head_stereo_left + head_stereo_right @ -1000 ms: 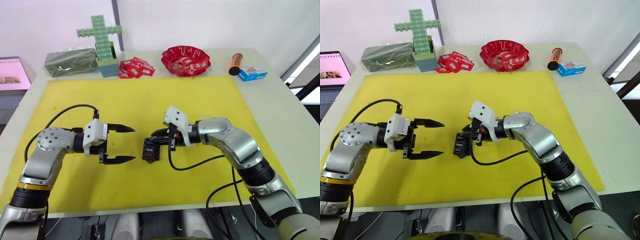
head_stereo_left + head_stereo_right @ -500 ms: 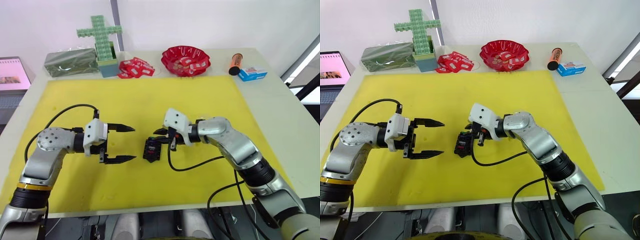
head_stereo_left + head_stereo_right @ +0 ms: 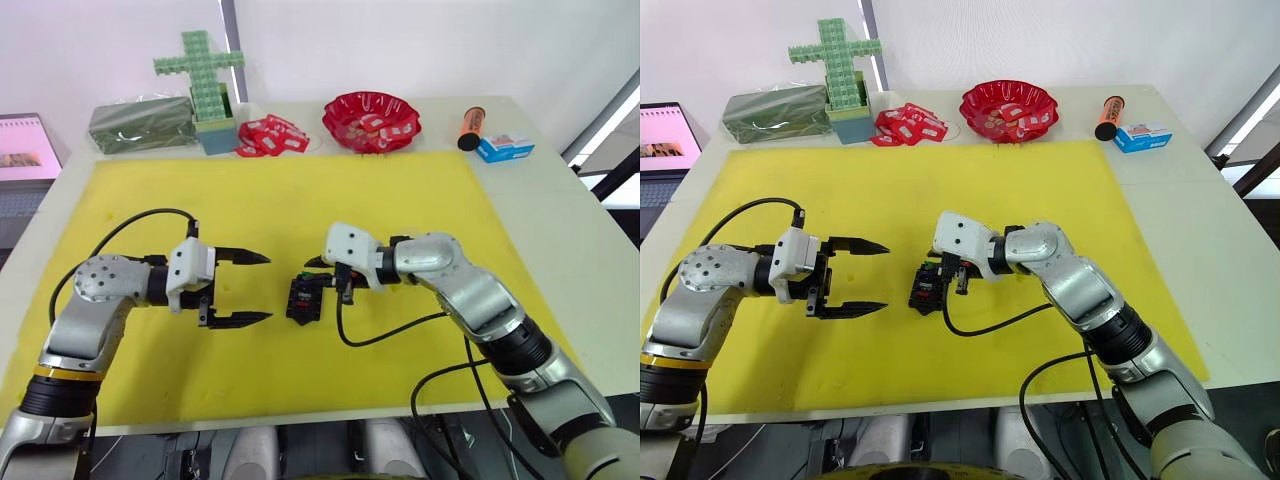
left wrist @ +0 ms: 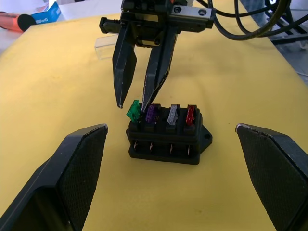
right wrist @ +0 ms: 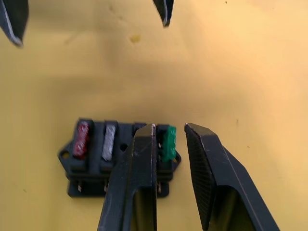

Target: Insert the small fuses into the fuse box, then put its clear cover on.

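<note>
Fuse box (image 3: 302, 299) sits mid-frame on the yellow mat (image 3: 300, 200), between the two claws.

Left wrist view: four fuses stand in a row in the box – green fuse (image 4: 133, 110), purple (image 4: 152, 113), grey (image 4: 172, 114), red (image 4: 191, 111). Green one is tilted, not seated like the others. Right claw (image 4: 135, 105) has its tips right at the green/purple end, jaws a narrow gap apart, gripping nothing that I can see. Clear cover (image 4: 107, 45) lies on the mat behind the right claw, well apart from the box; head views don't resolve it.

Right wrist view: green fuse sits between the two fingers (image 5: 139, 163), one finger hides the purple one. Red and grey visible at the other end.

Head views: left claw (image 3: 250, 288) is wide open and empty, hovering just left of the box, centre-left of frame.

Along the top of the frame on the counter (image 3: 560, 200): green brick cross (image 3: 200, 80), dark green pack (image 3: 140, 124), red packets (image 3: 270, 135), red bowl (image 3: 371, 120), orange tube (image 3: 470, 127), blue box (image 3: 505, 148). Laptop (image 3: 25, 160) at left edge. None near the box.
</note>
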Available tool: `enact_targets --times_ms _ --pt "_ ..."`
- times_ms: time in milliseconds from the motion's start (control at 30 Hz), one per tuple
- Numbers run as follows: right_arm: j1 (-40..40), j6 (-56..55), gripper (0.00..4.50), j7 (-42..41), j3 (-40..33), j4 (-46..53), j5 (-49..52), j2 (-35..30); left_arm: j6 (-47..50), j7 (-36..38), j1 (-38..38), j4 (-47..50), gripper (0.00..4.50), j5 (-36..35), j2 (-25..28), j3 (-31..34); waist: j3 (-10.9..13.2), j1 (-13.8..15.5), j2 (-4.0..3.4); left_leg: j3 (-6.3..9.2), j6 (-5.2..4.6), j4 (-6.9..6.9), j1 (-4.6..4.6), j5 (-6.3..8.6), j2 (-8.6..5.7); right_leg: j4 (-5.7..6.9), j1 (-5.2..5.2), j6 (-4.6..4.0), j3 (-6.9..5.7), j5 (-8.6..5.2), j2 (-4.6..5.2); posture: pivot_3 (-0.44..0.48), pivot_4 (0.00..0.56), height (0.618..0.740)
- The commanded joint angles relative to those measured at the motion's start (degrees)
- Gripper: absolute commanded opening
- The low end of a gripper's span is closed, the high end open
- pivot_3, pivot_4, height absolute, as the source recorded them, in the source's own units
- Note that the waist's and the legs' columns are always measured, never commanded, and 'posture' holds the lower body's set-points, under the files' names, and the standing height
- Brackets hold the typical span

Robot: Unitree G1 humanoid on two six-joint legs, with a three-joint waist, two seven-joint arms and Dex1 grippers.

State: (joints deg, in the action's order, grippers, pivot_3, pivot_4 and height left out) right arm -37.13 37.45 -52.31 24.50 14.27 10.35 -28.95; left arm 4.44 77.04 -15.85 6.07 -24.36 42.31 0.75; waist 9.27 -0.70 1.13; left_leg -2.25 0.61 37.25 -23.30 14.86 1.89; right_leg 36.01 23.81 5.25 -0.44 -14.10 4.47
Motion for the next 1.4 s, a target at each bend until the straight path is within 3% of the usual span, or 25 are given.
enact_targets --times_ms 33,200,300,333,367,700,1400 --pt "-0.70 3.49 1.05 0.00 -3.70 3.06 3.58 1.21 -0.77 0.07 -0.31 1.49 4.50 -0.54 0.44 0.29 0.00 0.02 0.00 0.00 0.00 0.00 0.00 0.00 0.00 0.00 -0.01 0.00 0.00 0.00 0.00 0.000 0.150 0.740" --pt "-1.39 8.83 1.05 0.88 -6.24 3.43 7.35 2.84 -0.81 0.08 -0.36 1.41 4.50 -0.50 0.35 0.27 0.00 -0.02 0.00 0.01 0.00 0.00 0.00 0.00 0.00 0.00 -0.01 0.00 0.00 0.00 0.00 0.000 0.150 0.740" --pt "-1.41 9.95 0.48 1.52 -6.52 2.63 7.72 3.05 -1.00 -0.07 -0.54 1.18 4.50 -0.28 0.23 0.20 0.00 0.00 0.00 0.01 0.00 0.00 0.00 0.00 0.00 0.00 -0.01 0.00 0.00 0.00 0.00 0.000 0.150 0.740" --pt "-1.33 9.96 0.06 1.64 -6.39 2.37 7.65 3.00 -1.18 -0.24 -0.63 1.07 4.50 -0.06 0.18 0.18 0.00 0.01 0.00 0.01 0.00 0.00 0.00 0.00 0.00 0.00 -0.01 0.00 0.00 0.00 0.00 0.000 0.150 0.740" --pt "-1.24 9.92 0.02 1.81 -6.22 2.08 7.50 2.96 -1.40 -0.40 -0.73 0.97 4.50 0.14 0.13 0.17 0.00 0.01 0.00 0.01 0.00 0.00 0.00 0.00 0.00 0.00 -0.01 0.00 0.00 0.00 0.00 0.000 0.150 0.740" --pt "-0.08 8.92 0.02 2.26 -4.78 -0.40 6.58 2.85 1.71 -3.09 -1.74 2.09 4.50 -0.68 0.08 0.40 0.00 0.00 0.00 0.01 0.00 0.00 0.00 0.00 0.00 0.00 -0.01 0.00 0.00 0.00 0.00 0.000 0.150 0.740" --pt "2.27 8.93 0.02 4.01 -1.89 -3.89 3.70 2.25 -0.99 -1.41 -1.06 -0.29 4.50 0.35 0.40 0.10 -0.01 -0.02 0.00 0.01 0.00 0.00 0.05 0.00 0.00 0.00 -0.06 0.00 0.00 0.00 0.00 0.000 0.150 0.740"
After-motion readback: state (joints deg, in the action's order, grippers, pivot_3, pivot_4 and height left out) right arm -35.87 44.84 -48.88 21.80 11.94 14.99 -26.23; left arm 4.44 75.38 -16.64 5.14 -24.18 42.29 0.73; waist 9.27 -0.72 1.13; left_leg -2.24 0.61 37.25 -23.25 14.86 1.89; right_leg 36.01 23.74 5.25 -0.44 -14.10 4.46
